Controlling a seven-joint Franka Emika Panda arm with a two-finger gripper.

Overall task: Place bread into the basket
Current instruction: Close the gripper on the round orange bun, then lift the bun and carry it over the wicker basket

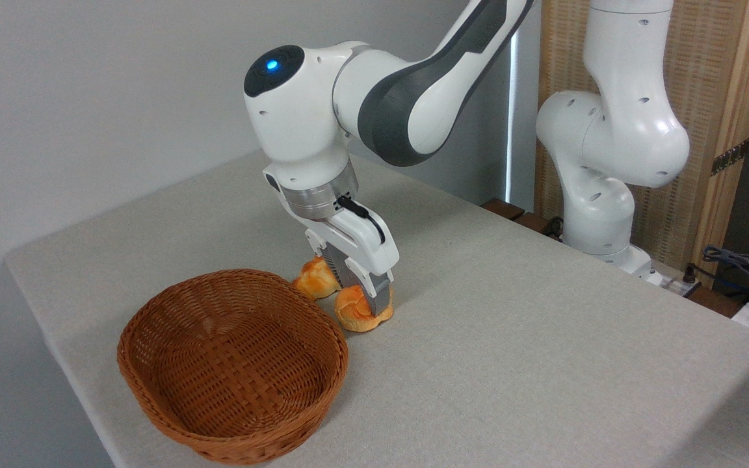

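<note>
Small knotted bread (356,313), golden-orange, resting on the grey table (511,338) just right of the basket (231,364) rim, apart from it. Sits directly under the gripper (374,300), one grey finger (380,294) pressed down against its right side, the other hidden behind; still closing on the bun. Roundish, no clear long axis, paler creases facing the camera. Second golden loaf (315,278) just behind, partly hidden by the gripper. Basket interior bare
</note>
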